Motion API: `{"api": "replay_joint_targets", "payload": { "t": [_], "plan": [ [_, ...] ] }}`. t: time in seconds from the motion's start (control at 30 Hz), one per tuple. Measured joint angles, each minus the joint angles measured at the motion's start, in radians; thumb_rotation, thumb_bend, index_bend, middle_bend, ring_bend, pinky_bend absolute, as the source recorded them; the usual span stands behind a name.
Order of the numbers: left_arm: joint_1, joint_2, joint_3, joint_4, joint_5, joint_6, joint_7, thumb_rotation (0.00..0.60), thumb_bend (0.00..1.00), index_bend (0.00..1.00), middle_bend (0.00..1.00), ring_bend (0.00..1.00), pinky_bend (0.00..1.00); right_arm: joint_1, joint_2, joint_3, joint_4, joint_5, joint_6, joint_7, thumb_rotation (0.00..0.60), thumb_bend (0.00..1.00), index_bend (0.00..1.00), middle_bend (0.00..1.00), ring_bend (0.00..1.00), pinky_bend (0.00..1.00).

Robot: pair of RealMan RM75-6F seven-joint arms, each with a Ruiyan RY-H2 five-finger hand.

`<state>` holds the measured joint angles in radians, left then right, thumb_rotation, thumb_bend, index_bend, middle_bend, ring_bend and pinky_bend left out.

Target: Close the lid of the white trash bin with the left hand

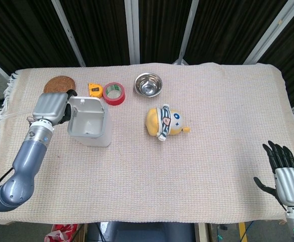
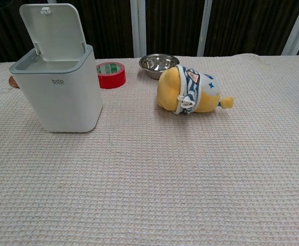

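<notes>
The white trash bin [image 1: 89,132] [image 2: 57,95] stands at the table's left with its lid [image 1: 88,103] [image 2: 51,28] open, upright and leaning slightly forward. My left hand [image 1: 50,108] hovers beside the bin's left rear corner, its dark fingertips next to the lid's back and holding nothing. The chest view does not show it. My right hand [image 1: 287,174] hovers open, fingers spread, at the front right edge of the table, far from the bin.
Behind the bin lie a round woven coaster [image 1: 56,83], a yellow tape measure [image 1: 94,89] and a red tape roll [image 1: 114,93]. A steel bowl [image 1: 148,84] and a yellow plush toy [image 1: 164,122] lie to the bin's right on the beige cloth.
</notes>
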<state>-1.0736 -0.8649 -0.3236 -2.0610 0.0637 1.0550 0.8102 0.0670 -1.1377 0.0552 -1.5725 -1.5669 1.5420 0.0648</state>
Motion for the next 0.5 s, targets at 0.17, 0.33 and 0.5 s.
{"api": "replay_joint_targets", "payload": {
  "t": [0.17,0.33,0.5],
  "plan": [
    [0.024,0.054,0.036,-0.045,0.021,-0.048,-0.012,0.6,0.78,0.25,1.0,0.97,0.98,-0.001,-0.001,-0.004,-0.002,-0.01,0.003,-0.011,0.6,0.24,0.0,0.0,0.0,0.0],
    [0.037,0.063,0.064,-0.068,0.065,-0.072,-0.031,0.6,0.78,0.25,1.0,0.97,0.98,0.001,-0.004,-0.007,-0.003,-0.019,0.003,-0.018,0.6,0.24,0.0,0.0,0.0,0.0],
    [0.041,0.063,0.09,-0.085,0.1,-0.071,-0.042,0.6,0.78,0.25,1.0,0.97,0.98,0.001,-0.005,-0.008,-0.003,-0.021,0.001,-0.017,0.6,0.24,0.0,0.0,0.0,0.0]
  ]
}}
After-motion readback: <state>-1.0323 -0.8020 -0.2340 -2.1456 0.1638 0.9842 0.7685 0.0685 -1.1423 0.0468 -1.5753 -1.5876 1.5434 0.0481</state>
